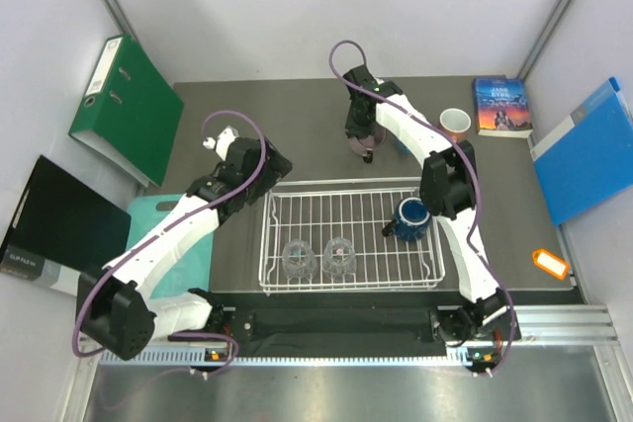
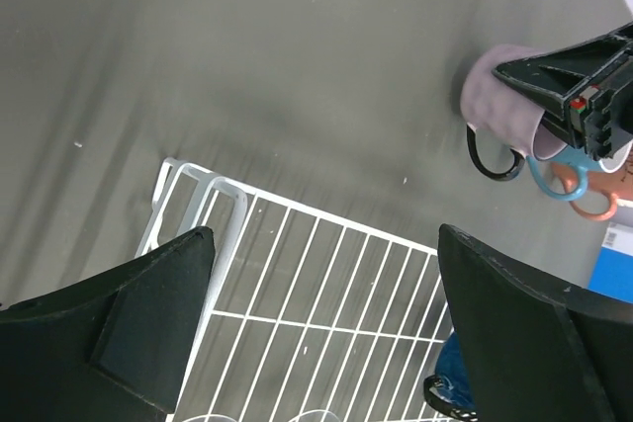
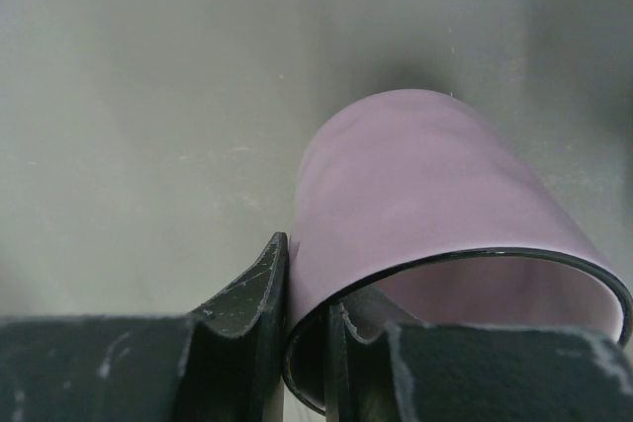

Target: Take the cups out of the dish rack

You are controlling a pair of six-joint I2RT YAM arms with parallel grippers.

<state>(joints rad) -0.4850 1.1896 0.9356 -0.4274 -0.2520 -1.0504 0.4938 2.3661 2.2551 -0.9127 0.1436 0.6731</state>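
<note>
My right claw (image 3: 303, 318) nearly closed, pinching rim of pink mug (image 3: 425, 195): one finger outside wall, other inside. Mug tilted over table (image 3: 119, 96), beyond far side of rack (image 1: 346, 183); can't tell if it touches down. Blue mug (image 2: 546, 183) and orange mug (image 1: 455, 123) just beside. My left claw (image 2: 326, 333) wide open, holding nothing, above rack's far-left corner. In rack: navy mug (image 1: 411, 217) at right, two tumblers (image 1: 299, 257) near front.

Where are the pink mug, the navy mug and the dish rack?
pink mug (image 3: 425, 195): right wrist view, on its outer side wall.
navy mug (image 1: 411, 218): top external view, on its open mouth.
dish rack (image 1: 326, 211): top external view, on the bare wire floor.
</note>
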